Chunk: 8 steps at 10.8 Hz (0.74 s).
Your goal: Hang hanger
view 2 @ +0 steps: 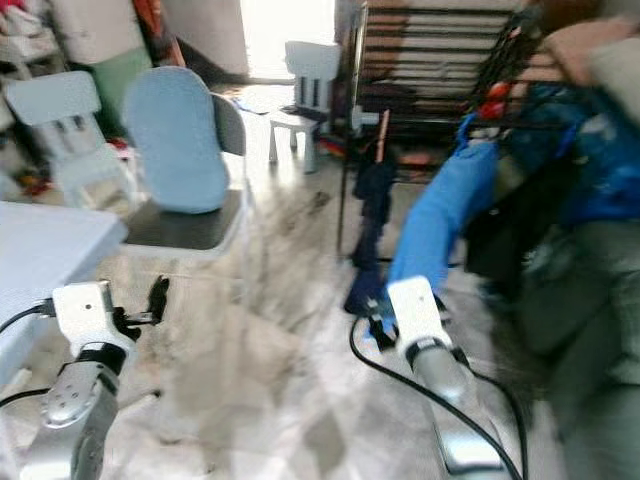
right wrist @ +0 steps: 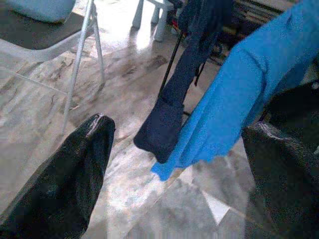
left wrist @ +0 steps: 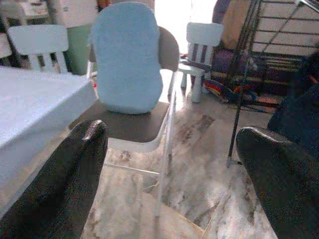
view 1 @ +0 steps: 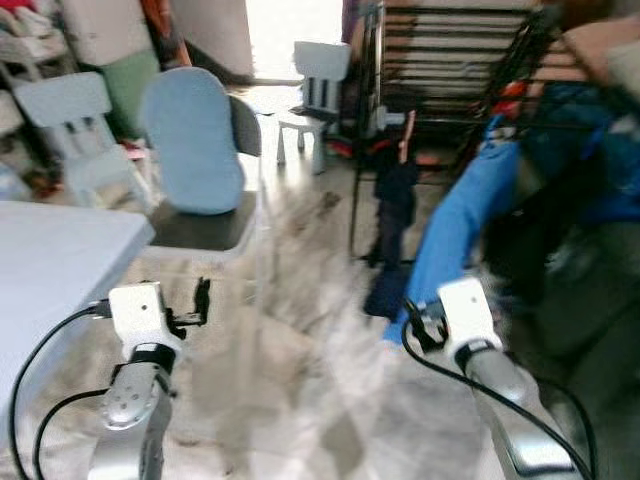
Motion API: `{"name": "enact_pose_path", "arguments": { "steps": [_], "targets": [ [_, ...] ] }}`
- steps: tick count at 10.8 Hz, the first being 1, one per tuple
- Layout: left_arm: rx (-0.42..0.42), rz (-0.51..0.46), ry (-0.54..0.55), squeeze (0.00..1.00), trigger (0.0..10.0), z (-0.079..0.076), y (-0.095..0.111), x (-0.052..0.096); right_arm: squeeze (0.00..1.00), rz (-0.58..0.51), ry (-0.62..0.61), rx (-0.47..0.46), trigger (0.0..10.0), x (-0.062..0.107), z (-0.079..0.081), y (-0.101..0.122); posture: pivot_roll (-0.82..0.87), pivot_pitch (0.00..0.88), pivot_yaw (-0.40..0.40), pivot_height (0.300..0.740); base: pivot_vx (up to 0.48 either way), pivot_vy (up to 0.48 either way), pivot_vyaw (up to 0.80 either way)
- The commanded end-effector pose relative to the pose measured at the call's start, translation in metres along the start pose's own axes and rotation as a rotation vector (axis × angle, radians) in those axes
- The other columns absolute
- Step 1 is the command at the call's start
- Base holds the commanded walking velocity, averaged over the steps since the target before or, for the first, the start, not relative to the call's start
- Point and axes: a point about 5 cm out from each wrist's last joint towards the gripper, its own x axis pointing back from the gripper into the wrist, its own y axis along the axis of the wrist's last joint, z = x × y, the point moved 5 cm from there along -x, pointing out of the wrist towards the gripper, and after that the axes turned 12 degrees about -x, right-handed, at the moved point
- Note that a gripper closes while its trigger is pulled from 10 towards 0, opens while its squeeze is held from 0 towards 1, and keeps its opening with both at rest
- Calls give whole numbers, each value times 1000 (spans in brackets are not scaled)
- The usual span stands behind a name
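Garments hang on the black rack (view 1: 440, 60); left gripper (left wrist: 169, 164) and right gripper (right wrist: 177, 164) spread, holding nothing.

A lived-in home, probably a children's room: small white chairs (view 1: 70, 125), a cushioned folding chair (view 1: 200, 160), clothes on a drying rack (view 1: 440, 90), marble floor (view 1: 300, 400).

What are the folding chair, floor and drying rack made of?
Folding chair: thin pale metal tube frame, dark matte seat, soft blue back cushion. Floor: glossy veined marble or marble-look tile, seams visible. Drying rack: thin dark bars, probably painted metal; blurred.
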Motion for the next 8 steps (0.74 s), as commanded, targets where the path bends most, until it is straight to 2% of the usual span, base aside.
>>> {"name": "enact_pose_path", "arguments": {
  "steps": [1,4,7,8],
  "targets": [
    [-6,-18,-38,0,10000,-6,7,-3,0,-31,-9,-11,10000,2,-2,7,-191,0,82,740,394,274,0],
    [14,-27,-84,0,10000,-19,11,-14,0,-50,-34,-21,10000,9,-9,12,-220,0,95,740,396,270,0],
    [6,0,-65,0,10000,-16,5,-10,0,-71,-42,-33,10000,10,-9,17,-208,0,86,740,395,273,0],
    [5,-3,-67,0,10000,-17,6,-10,0,-75,-46,-25,10000,9,-9,18,-208,0,84,740,480,0,0]
  ]
}}
